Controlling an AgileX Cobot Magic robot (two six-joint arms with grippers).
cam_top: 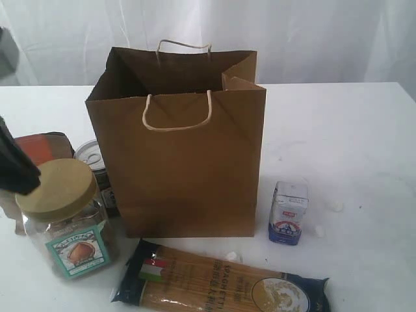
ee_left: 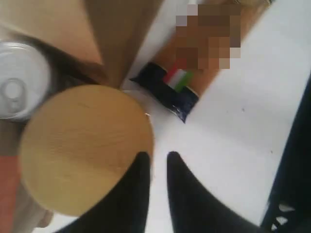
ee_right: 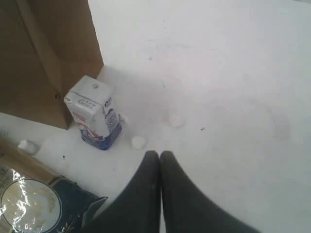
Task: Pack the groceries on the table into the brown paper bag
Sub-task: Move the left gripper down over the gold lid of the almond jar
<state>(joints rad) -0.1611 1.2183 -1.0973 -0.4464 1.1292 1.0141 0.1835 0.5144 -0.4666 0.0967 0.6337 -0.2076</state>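
Left pincer (ee_left: 157, 156) slightly parted, empty; right pincer (ee_right: 160, 154) closed, empty; white table (cam_top: 364, 130), white curtain (cam_top: 292, 32) behind

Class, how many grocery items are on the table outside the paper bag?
5: jar, pouch and can left of the bag in the exterior view, carton right of it, spaghetti packet in front. More may be hidden inside or behind the bag.

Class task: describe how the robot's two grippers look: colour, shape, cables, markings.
The left gripper and the right gripper look alike. Each has two plain matte-black fingers, broad at the base and tapering smoothly to rounded tips. No cables, labels or markings show on either in the wrist views.
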